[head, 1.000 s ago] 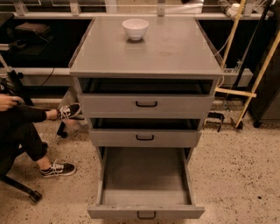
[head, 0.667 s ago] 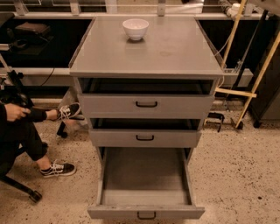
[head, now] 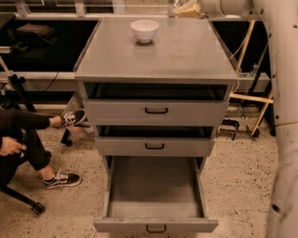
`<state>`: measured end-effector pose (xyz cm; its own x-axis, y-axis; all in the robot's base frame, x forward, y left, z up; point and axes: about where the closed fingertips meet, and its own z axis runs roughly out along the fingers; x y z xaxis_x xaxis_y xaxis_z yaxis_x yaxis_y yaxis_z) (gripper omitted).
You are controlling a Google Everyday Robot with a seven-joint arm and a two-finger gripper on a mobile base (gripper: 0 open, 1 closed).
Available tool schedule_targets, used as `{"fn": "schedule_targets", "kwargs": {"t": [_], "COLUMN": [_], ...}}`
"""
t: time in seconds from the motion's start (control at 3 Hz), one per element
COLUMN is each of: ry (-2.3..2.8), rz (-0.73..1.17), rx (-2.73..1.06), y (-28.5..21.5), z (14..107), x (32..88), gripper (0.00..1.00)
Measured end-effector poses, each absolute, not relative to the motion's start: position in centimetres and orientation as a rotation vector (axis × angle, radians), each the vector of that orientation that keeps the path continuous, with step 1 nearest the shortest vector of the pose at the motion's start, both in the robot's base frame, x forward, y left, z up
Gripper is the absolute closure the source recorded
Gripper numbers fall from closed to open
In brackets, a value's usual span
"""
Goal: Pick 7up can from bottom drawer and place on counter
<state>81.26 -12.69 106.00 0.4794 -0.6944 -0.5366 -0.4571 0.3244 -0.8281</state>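
The bottom drawer [head: 156, 225] is pulled wide open, and the part of its inside that shows is bare grey metal. The 7up can is not in view anywhere. The counter [head: 186, 51] carries only a white bowl [head: 145, 30] near its back edge. My gripper [head: 187, 8] shows as a pale shape at the top edge of the camera view, behind the counter's back right corner. My white arm [head: 284, 116] runs from there down the right side of the view.
The two shallower drawers [head: 156, 110] above are each open a little. A seated person's legs and sneakers [head: 63, 179] are on the floor to the left. A wooden frame [head: 253, 97] and cables stand to the right of the cabinet.
My arm has swung into view down the right side. The person's hand at the left has dropped lower. The cabinet, drawers and bowl have not moved.
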Motion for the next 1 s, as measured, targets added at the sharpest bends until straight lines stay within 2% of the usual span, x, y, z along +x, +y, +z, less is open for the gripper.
{"fn": "schedule_targets", "kwargs": {"t": [0.33, 0.67, 1.0], "ry": [1.258, 1.363, 1.364], "rz": [-0.098, 0.022, 0.023], "rx": [-1.373, -1.449, -1.45], "y": [-13.4, -14.6, -14.5], "z": [101.5, 96.7, 96.7], "x": [82.0, 80.4, 80.4], "gripper": [1.0, 1.0, 1.0]}}
